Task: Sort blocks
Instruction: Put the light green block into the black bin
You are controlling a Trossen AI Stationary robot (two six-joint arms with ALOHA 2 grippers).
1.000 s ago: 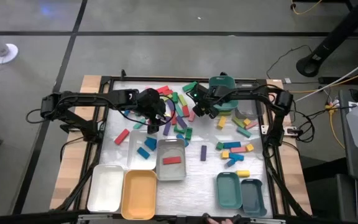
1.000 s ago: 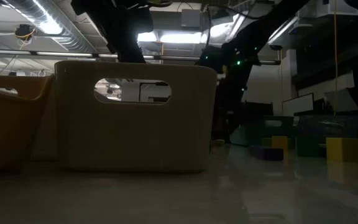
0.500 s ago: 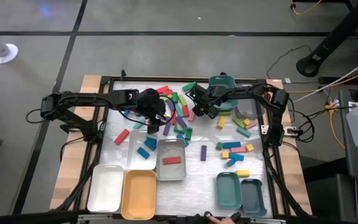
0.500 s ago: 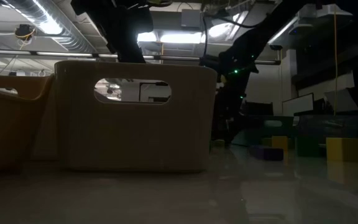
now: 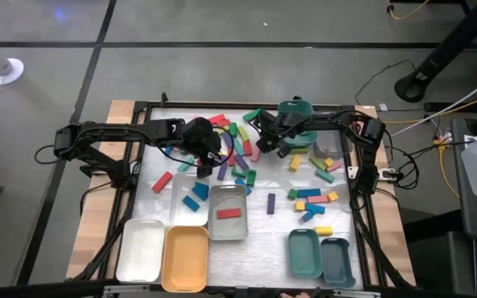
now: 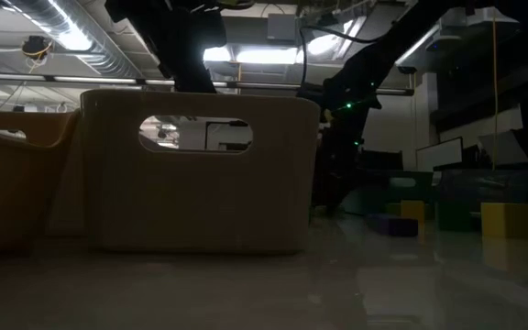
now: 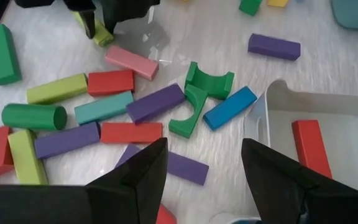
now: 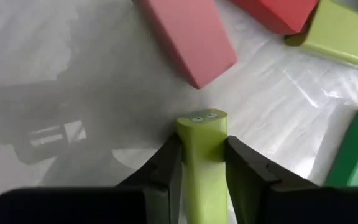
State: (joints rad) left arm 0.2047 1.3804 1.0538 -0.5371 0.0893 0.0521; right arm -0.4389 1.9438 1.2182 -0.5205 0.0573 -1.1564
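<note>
Many small coloured blocks point(image 5: 237, 151) lie scattered at the table's middle and right. My right gripper point(image 8: 202, 142) stands at the pile's right side and is shut on a lime block point(image 8: 202, 134). A pink block point(image 8: 188, 37) lies flat just beyond it. My left gripper point(image 7: 204, 180) hangs open above the pile's left part point(image 5: 211, 159) and touches nothing. A red block point(image 7: 309, 146) lies flat in the grey tray point(image 5: 228, 223). My right gripper pinches the lime block's two long sides point(image 8: 202, 155) between its two fingers point(image 8: 166, 168). The fingers come steeply from above and lie along the block. Its end face point(image 8: 202, 117) sticks out past the fingertips toward the table. Whether that end touches the table I cannot tell.
White point(image 5: 142, 250) and orange point(image 5: 185, 258) trays stand at the near left, two teal ones point(image 5: 305, 252) at the near right. A clear tray point(image 5: 187, 199) holds blue blocks. A teal bin point(image 5: 296, 110) stands at the far edge. Bare table lies between the tray groups.
My right arm has come down a little at the right side of the pile. My left arm has kept still.
</note>
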